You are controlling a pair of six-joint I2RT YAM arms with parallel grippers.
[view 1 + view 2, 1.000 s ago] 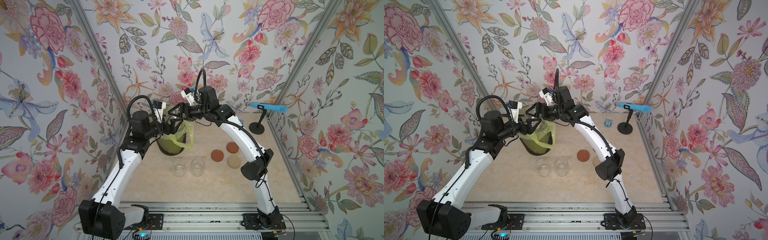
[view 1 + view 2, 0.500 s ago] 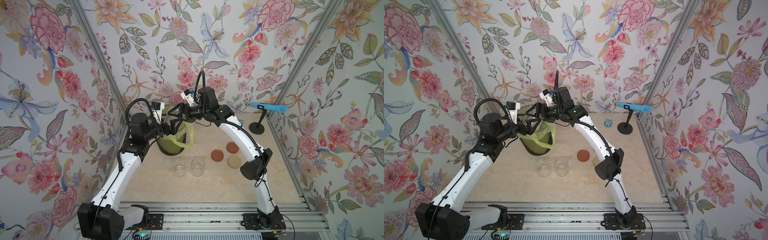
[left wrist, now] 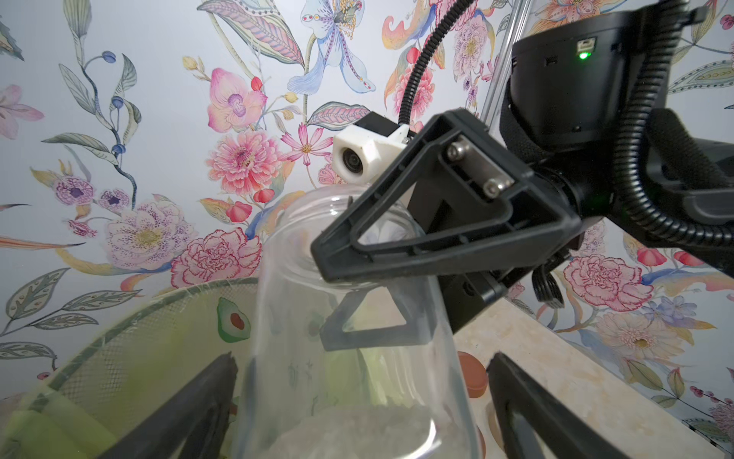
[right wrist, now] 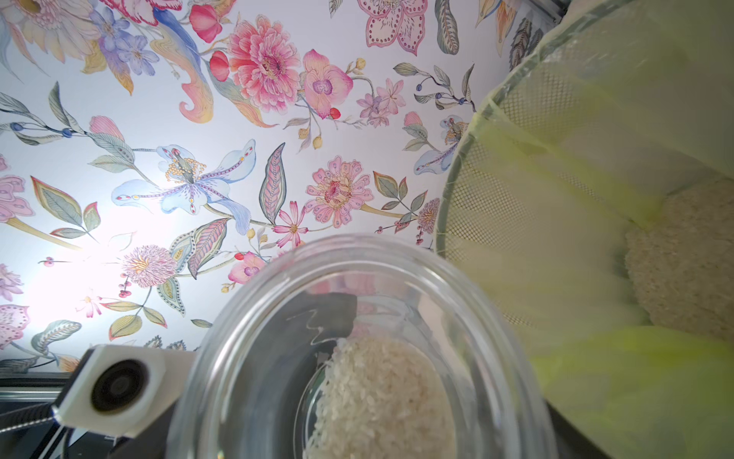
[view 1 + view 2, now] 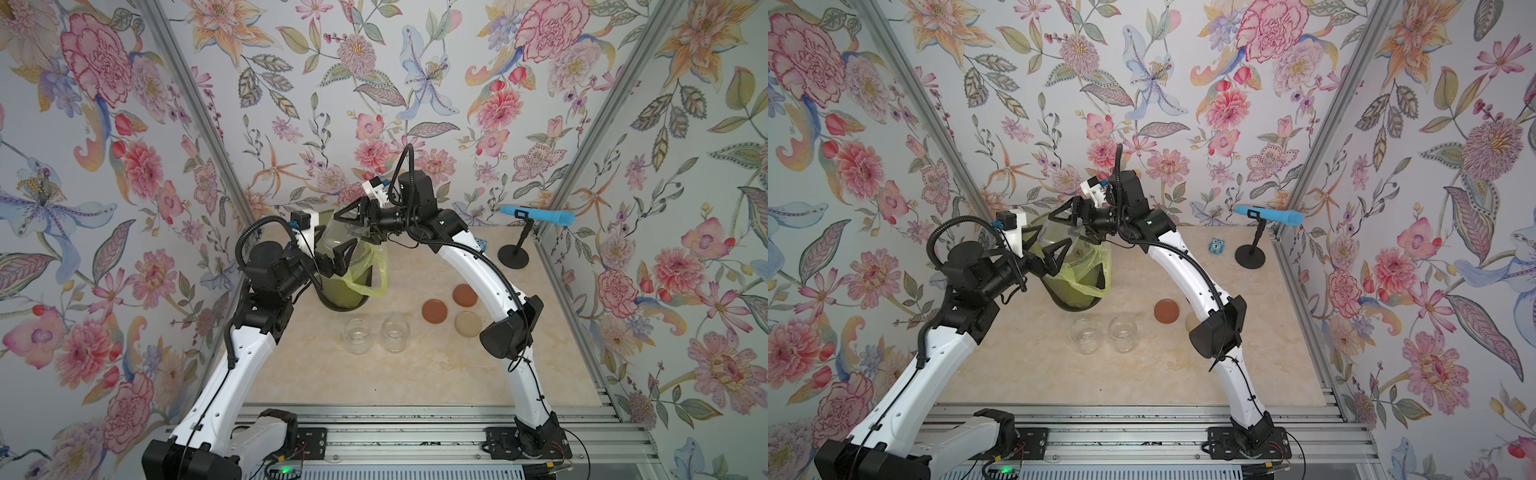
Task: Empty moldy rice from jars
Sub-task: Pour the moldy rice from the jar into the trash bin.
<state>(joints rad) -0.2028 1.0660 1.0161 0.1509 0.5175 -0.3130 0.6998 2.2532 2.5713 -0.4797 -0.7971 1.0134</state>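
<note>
Above the bin (image 5: 343, 301), the right gripper (image 3: 321, 296) holds the jar (image 3: 286, 337) tilted.

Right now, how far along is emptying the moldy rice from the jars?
Done: three lids lie off, two jars stand empty, and dumped rice sits in the bin. In hand: the right gripper tilts the third jar over the bin, leftover rice inside. Remaining: finish that pour.
</note>
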